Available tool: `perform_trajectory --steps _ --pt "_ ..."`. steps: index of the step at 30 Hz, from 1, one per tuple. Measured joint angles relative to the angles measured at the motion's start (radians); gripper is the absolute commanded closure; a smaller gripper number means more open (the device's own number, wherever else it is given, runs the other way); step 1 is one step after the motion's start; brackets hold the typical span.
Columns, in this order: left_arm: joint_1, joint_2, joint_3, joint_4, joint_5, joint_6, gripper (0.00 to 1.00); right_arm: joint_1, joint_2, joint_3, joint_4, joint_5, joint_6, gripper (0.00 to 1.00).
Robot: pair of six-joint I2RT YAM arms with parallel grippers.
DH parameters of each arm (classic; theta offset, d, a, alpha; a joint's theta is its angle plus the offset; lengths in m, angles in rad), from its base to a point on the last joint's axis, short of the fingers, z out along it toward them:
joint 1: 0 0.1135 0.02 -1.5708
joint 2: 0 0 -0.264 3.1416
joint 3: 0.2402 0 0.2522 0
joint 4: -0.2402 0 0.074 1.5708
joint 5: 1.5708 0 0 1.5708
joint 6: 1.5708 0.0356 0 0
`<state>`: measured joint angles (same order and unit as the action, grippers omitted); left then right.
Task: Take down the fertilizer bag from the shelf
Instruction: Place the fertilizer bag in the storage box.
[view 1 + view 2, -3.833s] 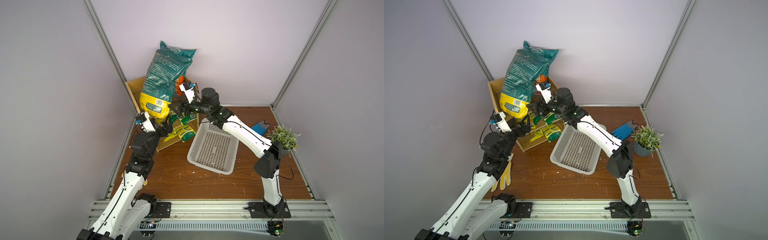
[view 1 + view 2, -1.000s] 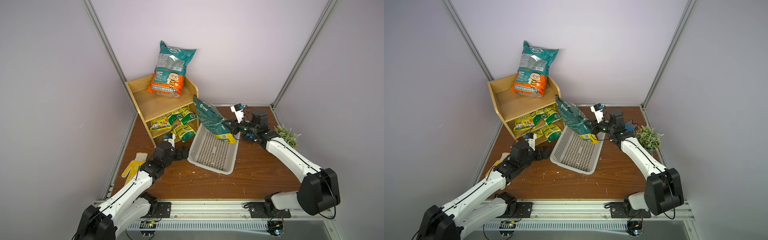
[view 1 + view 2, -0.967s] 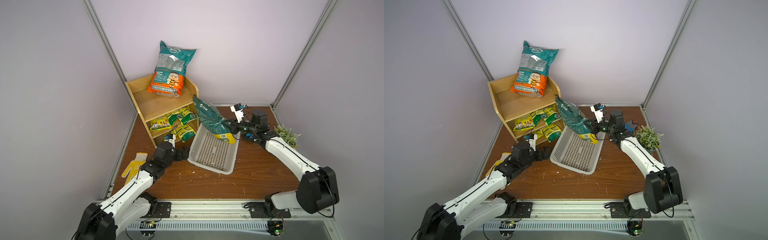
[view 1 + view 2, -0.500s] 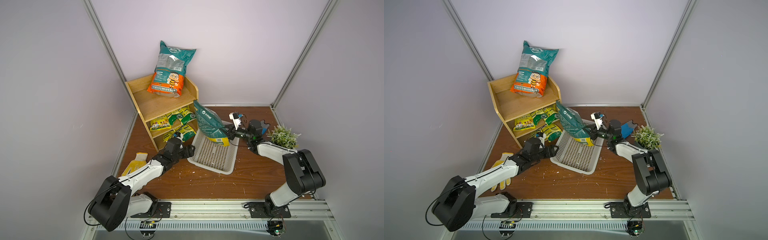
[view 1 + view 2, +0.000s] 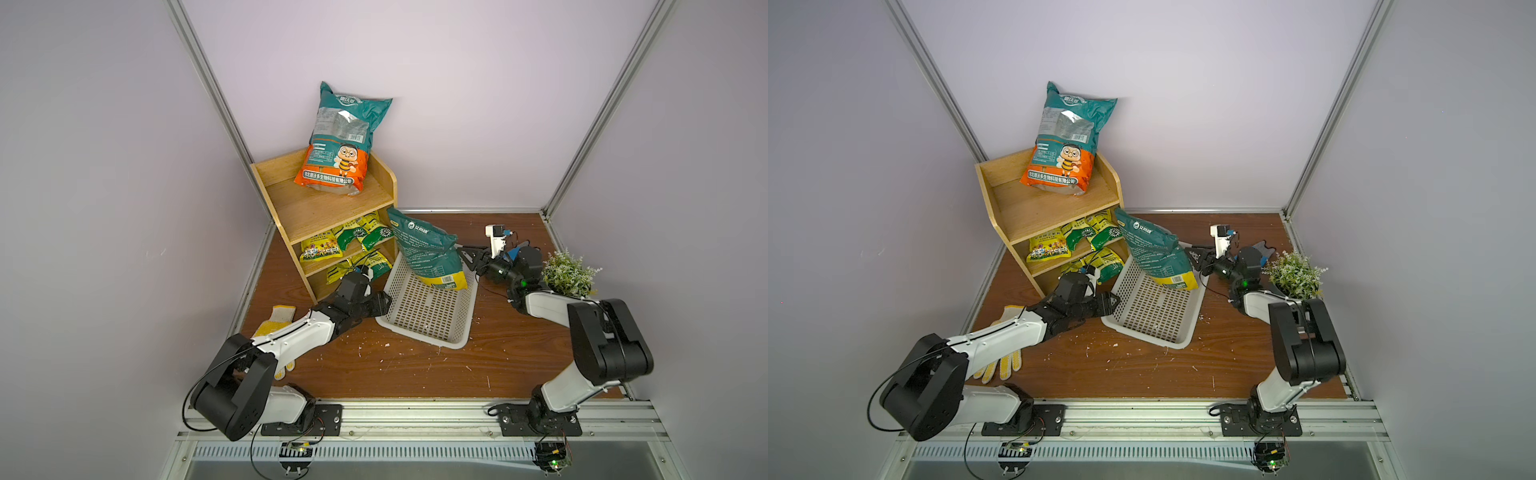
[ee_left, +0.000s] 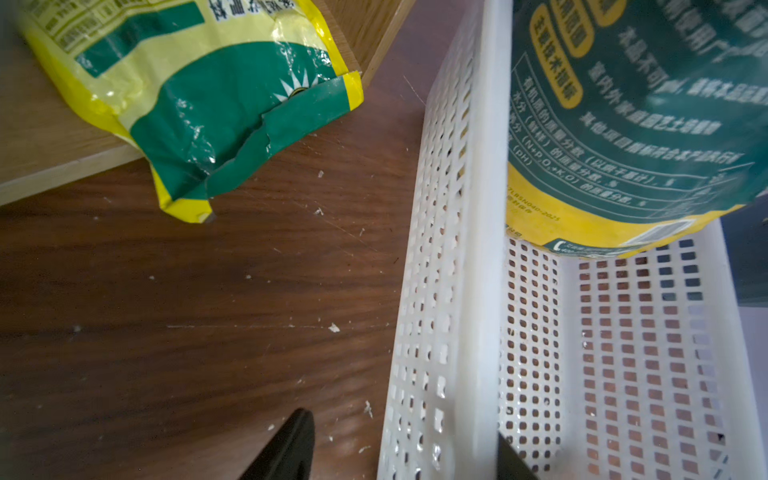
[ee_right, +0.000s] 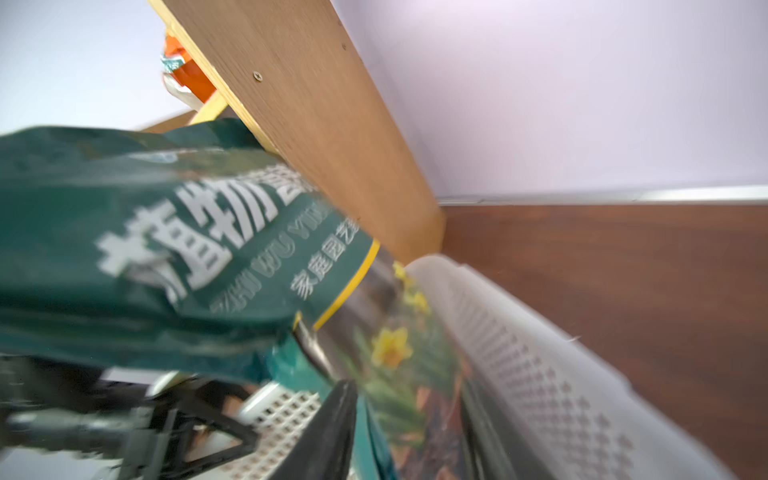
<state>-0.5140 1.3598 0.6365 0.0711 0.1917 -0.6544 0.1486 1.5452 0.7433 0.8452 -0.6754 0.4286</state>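
The fertilizer bag (image 5: 428, 253) (image 5: 1154, 253), dark green with a yellow bottom, stands tilted in the white basket (image 5: 415, 336) (image 5: 1142, 334), its top leaning toward the shelf (image 5: 324, 208) (image 5: 1038, 212). My right gripper (image 5: 467, 257) (image 7: 409, 399) is at the bag's right side, jaws apart with the bag's edge (image 7: 166, 249) between them. My left gripper (image 5: 384, 301) (image 6: 401, 453) is open and straddles the basket's wall (image 6: 478, 249) at its left corner; one finger stands clear of the wall outside, the other inside.
A teal and orange bag with a bee (image 5: 340, 141) leans on the wall atop the shelf. Small yellow-green packets (image 5: 345, 241) fill the lower tiers. A yellow glove (image 5: 276, 320) lies under my left arm. A potted plant (image 5: 567, 274) stands beside my right arm.
The right arm brought the fertilizer bag down into the basket and its jaws have parted. The left gripper reached the basket's corner and its jaws have narrowed round the wall.
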Motion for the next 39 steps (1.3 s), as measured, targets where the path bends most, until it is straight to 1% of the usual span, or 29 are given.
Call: perform_trajectory --steps 4,7,9,11,16,17,18,19,21,22,25,27,31,32,34,35,36,37,38,39 --pt "-0.001 0.022 0.037 -0.042 -0.006 0.033 0.46 0.029 -0.182 0.062 -0.212 0.137 -0.172 0.52" --pt "-0.001 0.045 0.079 -0.092 -0.025 0.068 0.48 0.086 -0.303 0.084 -0.355 0.242 -0.29 0.5" --pt "-0.002 0.064 0.111 -0.128 -0.042 0.094 0.48 0.159 -0.356 0.111 -0.46 0.316 -0.362 0.48" --pt "0.002 0.076 0.134 -0.158 -0.058 0.116 0.49 0.233 -0.382 0.135 -0.539 0.36 -0.418 0.45" --pt "0.039 0.085 0.151 -0.18 -0.063 0.155 0.49 0.417 -0.431 0.143 -0.683 0.454 -0.531 0.42" --pt "0.047 0.085 0.152 -0.18 -0.062 0.158 0.49 0.449 -0.439 0.138 -0.697 0.472 -0.55 0.41" --pt "0.052 0.084 0.152 -0.18 -0.061 0.16 0.49 0.486 -0.454 0.123 -0.708 0.492 -0.571 0.38" --pt "0.055 0.083 0.152 -0.18 -0.062 0.161 0.48 0.515 -0.473 0.101 -0.716 0.504 -0.589 0.31" --pt "0.056 0.082 0.152 -0.179 -0.061 0.161 0.48 0.554 -0.52 0.046 -0.714 0.512 -0.612 0.02" --pt "0.056 0.082 0.152 -0.179 -0.061 0.161 0.48 0.565 -0.546 0.017 -0.715 0.514 -0.618 0.01" --pt "0.056 0.082 0.153 -0.18 -0.061 0.161 0.47 0.594 -0.578 -0.011 -0.716 0.524 -0.647 0.01" --pt "0.057 0.082 0.153 -0.181 -0.061 0.162 0.47 0.619 -0.561 0.003 -0.711 0.543 -0.665 0.01" --pt "0.057 0.083 0.153 -0.181 -0.061 0.162 0.47 0.648 -0.48 0.008 -0.624 0.574 -0.708 0.01" --pt "0.057 0.083 0.153 -0.181 -0.061 0.162 0.47 0.649 -0.456 0.008 -0.601 0.577 -0.715 0.03" --pt "0.058 0.083 0.153 -0.181 -0.061 0.161 0.46 0.649 -0.395 0.02 -0.566 0.588 -0.728 0.1" --pt "0.058 0.083 0.153 -0.181 -0.061 0.161 0.46 0.649 -0.36 0.034 -0.553 0.591 -0.731 0.2" --pt "0.058 0.083 0.153 -0.181 -0.061 0.161 0.46 0.649 -0.327 0.051 -0.543 0.592 -0.731 0.39" --pt "0.058 0.083 0.153 -0.182 -0.061 0.161 0.46 0.648 -0.302 0.068 -0.534 0.591 -0.738 0.63" --pt "0.058 0.083 0.153 -0.182 -0.061 0.161 0.46 0.648 -0.28 0.085 -0.519 0.594 -0.739 0.82" --pt "0.058 0.083 0.153 -0.182 -0.061 0.161 0.46 0.647 -0.267 0.095 -0.505 0.594 -0.739 0.98"
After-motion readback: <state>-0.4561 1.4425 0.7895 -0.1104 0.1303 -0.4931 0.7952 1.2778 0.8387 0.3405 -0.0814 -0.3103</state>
